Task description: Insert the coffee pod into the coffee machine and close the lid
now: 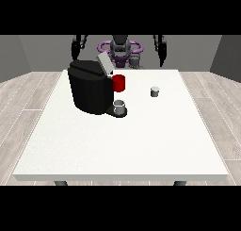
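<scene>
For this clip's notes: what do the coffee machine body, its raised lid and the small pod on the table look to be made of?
Coffee machine: black, matte, probably plastic; almost no shine. Raised lid: light grey, flat sheen, could be plastic or brushed metal. Coffee pod: grey with a paler top, possibly foil-capped plastic; too small to be sure.

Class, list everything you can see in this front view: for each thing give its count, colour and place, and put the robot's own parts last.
table: one, white, fills the middle of the view.
coffee machine: one, black, at the table's left-centre, lid raised.
red cup: one, red, right beside the machine.
grey cup: one, grey, on the machine's base in front.
coffee pod: one, grey-white, on the table right of the machine.
hand at the view's left: one, black, raised behind the table.
hand at the view's right: one, black, raised behind the table.
</scene>
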### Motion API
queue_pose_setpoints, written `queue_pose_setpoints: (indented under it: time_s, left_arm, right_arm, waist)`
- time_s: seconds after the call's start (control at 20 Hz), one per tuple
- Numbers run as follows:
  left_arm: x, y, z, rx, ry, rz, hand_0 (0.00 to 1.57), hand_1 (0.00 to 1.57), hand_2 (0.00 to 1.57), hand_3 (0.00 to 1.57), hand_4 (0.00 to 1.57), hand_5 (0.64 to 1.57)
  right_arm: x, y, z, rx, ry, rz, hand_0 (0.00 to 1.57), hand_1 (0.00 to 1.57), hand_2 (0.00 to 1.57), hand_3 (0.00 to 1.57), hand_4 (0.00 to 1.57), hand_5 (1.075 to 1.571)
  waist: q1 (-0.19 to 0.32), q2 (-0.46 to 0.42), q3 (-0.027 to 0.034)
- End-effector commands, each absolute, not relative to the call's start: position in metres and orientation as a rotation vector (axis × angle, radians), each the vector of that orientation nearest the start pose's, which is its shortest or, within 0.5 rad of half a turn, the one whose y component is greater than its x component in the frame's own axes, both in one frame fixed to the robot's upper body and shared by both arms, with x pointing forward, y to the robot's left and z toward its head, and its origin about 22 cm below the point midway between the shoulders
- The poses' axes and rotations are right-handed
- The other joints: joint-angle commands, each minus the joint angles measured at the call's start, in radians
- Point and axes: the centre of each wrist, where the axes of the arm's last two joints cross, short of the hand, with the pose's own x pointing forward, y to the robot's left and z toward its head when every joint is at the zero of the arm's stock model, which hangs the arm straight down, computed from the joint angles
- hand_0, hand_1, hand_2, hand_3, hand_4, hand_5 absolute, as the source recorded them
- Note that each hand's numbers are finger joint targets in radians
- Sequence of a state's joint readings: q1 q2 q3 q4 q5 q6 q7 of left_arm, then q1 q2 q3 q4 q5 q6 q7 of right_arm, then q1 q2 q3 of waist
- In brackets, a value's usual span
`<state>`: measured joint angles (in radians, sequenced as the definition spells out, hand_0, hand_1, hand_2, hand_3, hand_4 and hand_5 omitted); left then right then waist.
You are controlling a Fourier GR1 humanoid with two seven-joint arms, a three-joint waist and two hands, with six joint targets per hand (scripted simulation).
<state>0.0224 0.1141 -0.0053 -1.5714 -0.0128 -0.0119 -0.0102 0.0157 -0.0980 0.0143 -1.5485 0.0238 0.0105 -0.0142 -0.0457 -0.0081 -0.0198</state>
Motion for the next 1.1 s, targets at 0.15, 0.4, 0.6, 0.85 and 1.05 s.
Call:
queue_pose_setpoints:
  time_s: [0.15,0.4,0.6,0.85,1.05]
  left_arm:
    - [0.242,0.265,0.009,0.115,-1.635,-0.319,0.00,0.00,0.00,0.00,0.00,1.571]
    - [0.253,0.302,0.026,0.194,-1.665,-0.529,0.00,0.00,0.00,0.00,0.00,1.571]
    - [0.274,0.330,0.038,0.284,-1.602,-0.573,0.00,0.00,0.00,0.00,0.00,1.571]
    - [0.305,0.329,0.059,0.359,-1.523,-0.645,0.00,0.00,0.00,0.00,0.00,1.571]
    - [0.317,0.346,0.067,0.443,-1.507,-0.733,0.00,0.00,0.00,0.00,0.00,1.571]
  right_arm:
    - [0.239,-0.258,-0.014,-0.065,-1.562,0.074,0.00,0.00,0.00,0.00,0.00,1.571]
    - [0.247,-0.244,-0.002,-0.270,-1.591,0.071,0.00,0.00,0.00,0.00,0.00,1.571]
    - [0.261,-0.229,0.018,-0.277,-1.636,0.077,0.00,0.00,0.00,0.00,0.00,1.571]
    - [0.269,-0.223,0.024,-0.247,-1.674,0.120,0.00,0.00,0.00,0.00,0.00,1.571]
    - [0.271,-0.203,0.022,-0.200,-1.720,0.114,0.00,0.00,0.00,0.00,0.00,1.571]
  waist:
    - [0.024,0.006,0.0201]
    - [-0.003,0.024,0.0193]
    - [-0.038,0.070,0.0192]
    - [-0.083,0.121,0.0198]
    - [-0.102,0.187,0.0196]
